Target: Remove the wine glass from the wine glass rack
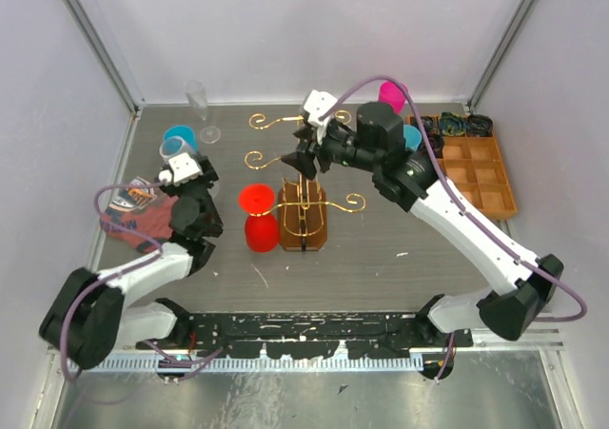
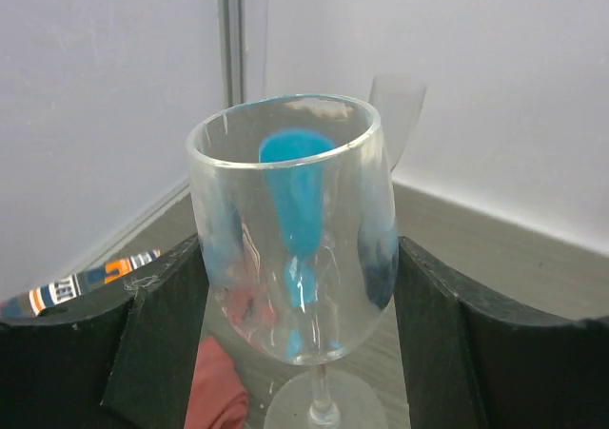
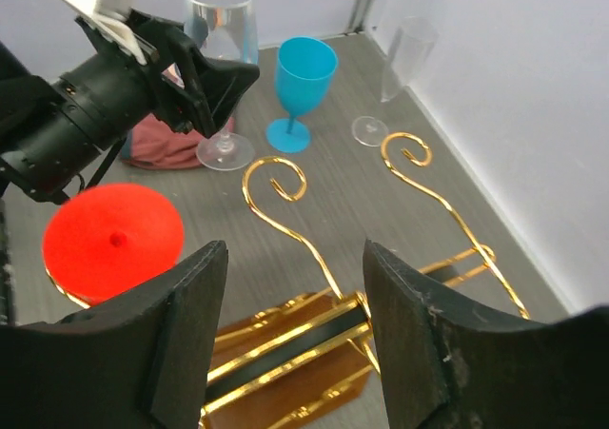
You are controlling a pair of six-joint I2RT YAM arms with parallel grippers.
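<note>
The gold wire wine glass rack (image 1: 303, 201) stands mid-table on its brown base. A red wine glass (image 1: 259, 215) hangs upside down on the rack's left side, foot up (image 3: 112, 239). A clear wine glass (image 2: 295, 229) is held clear of the table left of the rack. My left gripper (image 1: 186, 177) has a finger against each side of its bowl, as the right wrist view also shows (image 3: 221, 25). My right gripper (image 1: 303, 153) is open and empty above the rack's top, its fingers (image 3: 181, 343) straddling a scrolled gold arm (image 3: 285, 210).
A blue goblet (image 1: 178, 142) and a clear flute (image 1: 200, 106) stand at the back left. A red cloth and a packet (image 1: 143, 215) lie at the left. A pink glass (image 1: 391, 93) and a teal glass (image 1: 411, 136) stand behind my right arm. An orange compartment tray (image 1: 471, 163) is at the right.
</note>
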